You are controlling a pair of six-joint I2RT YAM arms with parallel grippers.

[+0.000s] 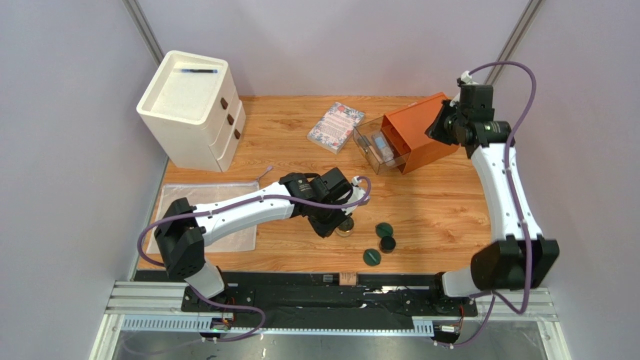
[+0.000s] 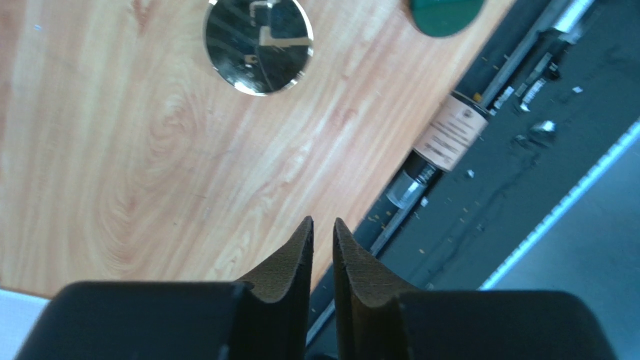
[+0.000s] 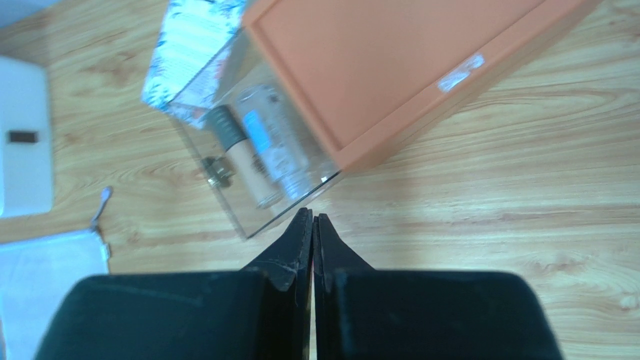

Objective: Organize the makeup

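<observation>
Mirror-faced round compact (image 2: 258,43), flat green disc (image 2: 445,15) on wood-grain tabletop (image 2: 113,150).
L fingers (image 2: 294,262) slightly parted, empty, nr compact. R fingers (image 3: 299,240) pressed together, empty, by clear box (image 3: 225,202) w/ tubes (image 3: 255,169).

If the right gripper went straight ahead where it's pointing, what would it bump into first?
Probably the near corner of the clear box, just past the shut right gripper. Depth is hard to judge.
</observation>
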